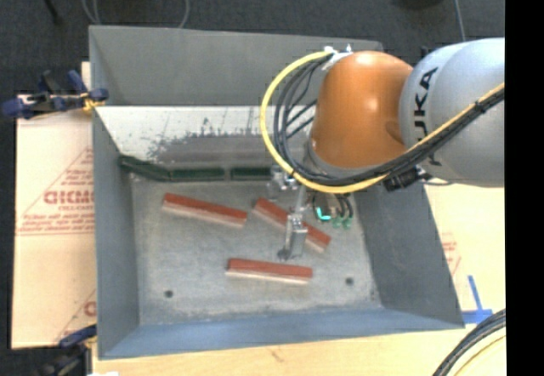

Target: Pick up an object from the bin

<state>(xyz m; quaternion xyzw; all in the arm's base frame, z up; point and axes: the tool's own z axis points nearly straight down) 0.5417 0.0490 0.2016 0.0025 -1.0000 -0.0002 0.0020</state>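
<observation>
**Gripper (293, 248) low over a reddish-brown bar in the grey bin (399, 238).**
The gripper stands above the slanted middle bar (270, 213), a flat reddish-brown strip that runs out from under it to the upper left and lower right. Whether it is open, closed, or has hold of anything cannot be told. A second bar (269, 270) lies just below the gripper, and a third bar (204, 211) lies to its left. Dark green strips (195, 170) lie beyond it, at the foot of the back wall.

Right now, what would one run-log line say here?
tool | over right flat red-brown bar | front bar beside it | left bar apart
</observation>
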